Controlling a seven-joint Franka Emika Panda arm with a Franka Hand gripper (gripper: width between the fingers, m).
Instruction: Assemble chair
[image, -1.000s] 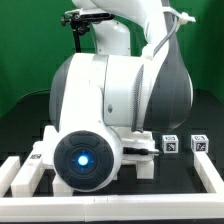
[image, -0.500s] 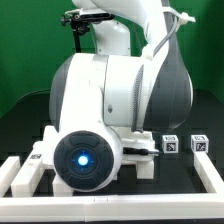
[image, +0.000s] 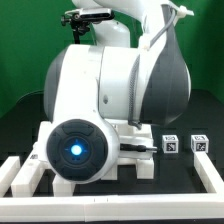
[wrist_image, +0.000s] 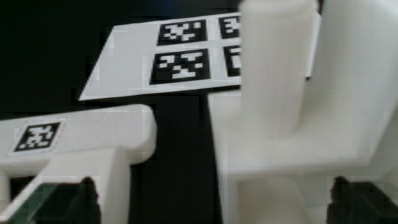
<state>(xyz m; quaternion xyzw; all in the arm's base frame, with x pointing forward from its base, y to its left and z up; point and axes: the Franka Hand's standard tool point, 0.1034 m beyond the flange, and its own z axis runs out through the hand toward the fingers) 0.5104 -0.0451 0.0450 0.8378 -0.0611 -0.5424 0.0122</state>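
In the wrist view, two white chair parts lie side by side on the black table. One is a tall blocky piece (wrist_image: 285, 120); the other is a lower piece (wrist_image: 80, 140) carrying a square tag. My gripper (wrist_image: 214, 205) is open wide, its dark fingertips (wrist_image: 64, 200) standing outside both pieces with no visible contact. In the exterior view the arm's bulk (image: 110, 100) hides the gripper and some of those parts. Two small tagged chair cubes (image: 171, 145) (image: 199, 143) stand at the exterior view's right.
The marker board (wrist_image: 160, 60) with several tags lies flat just beyond the two parts. Low white border rails (image: 18, 174) (image: 210, 172) frame the black table. The lower tagged white piece (image: 37, 155) peeks out at the exterior view's left. A green backdrop stands behind.
The arm's joint housing has shifted slightly up and toward the exterior view's left. The cubes have not moved.
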